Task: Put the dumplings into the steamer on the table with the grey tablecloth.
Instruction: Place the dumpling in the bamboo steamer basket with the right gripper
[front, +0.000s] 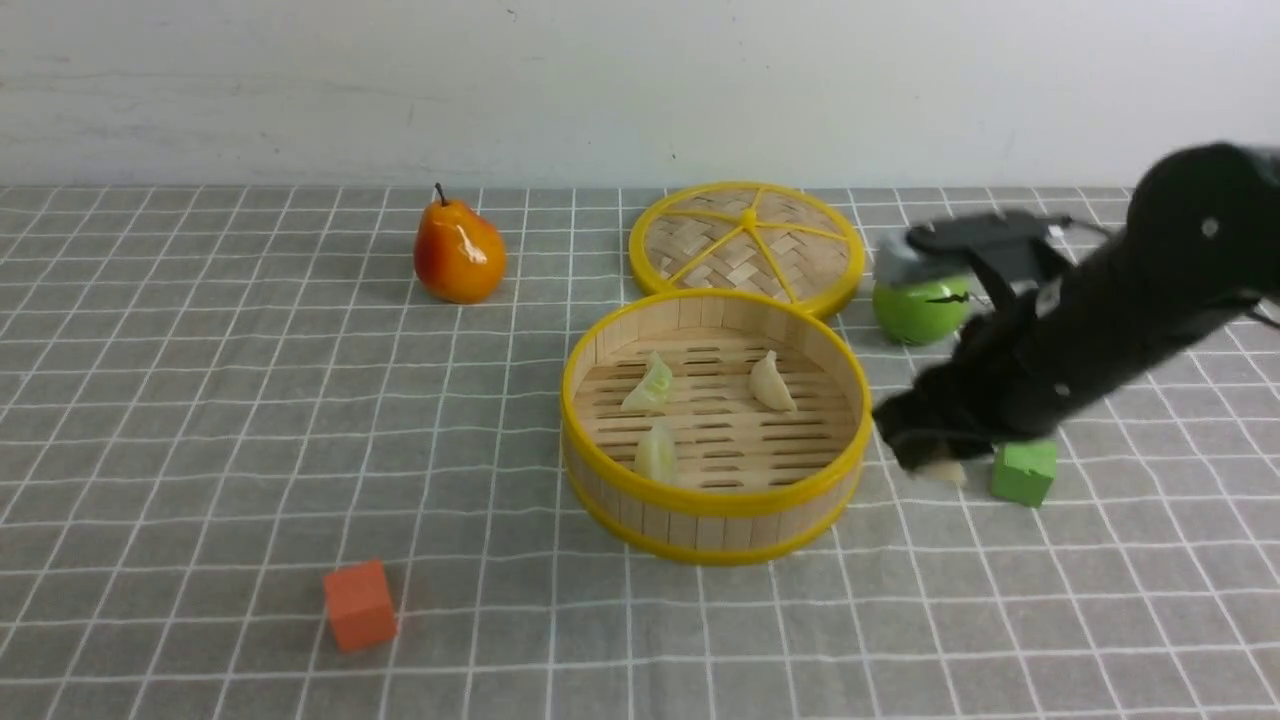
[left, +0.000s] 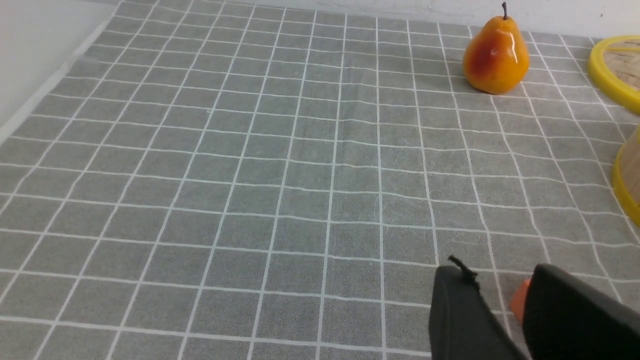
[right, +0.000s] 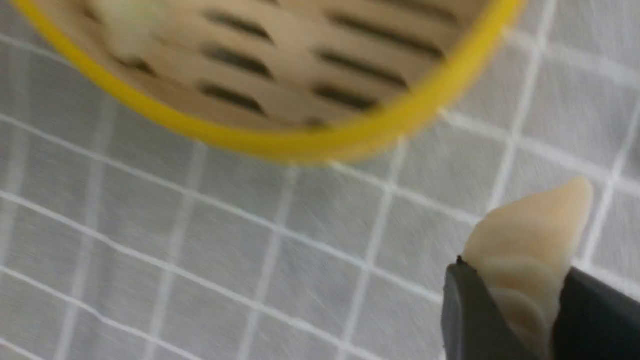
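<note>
My right claw (right: 515, 320) pinches a cream dumpling (right: 530, 235) over the grey-clothed bench (front: 200, 450), just right of the steamer (front: 715, 500); three dumplings (front: 650, 385) lie on its slatted floor; my left claw (left: 505, 310) stands slightly parted.

Steamer (front: 712, 505): yellow-rimmed wall is rising between right gripper (front: 925, 462), clamping cream dumpling (front: 944, 472), and slatted floor. Three dumplings (front: 650, 385) are occupying left and back right; front right part is lying bare. Green cube (front: 1024, 471) is sitting just right of gripper.
</note>
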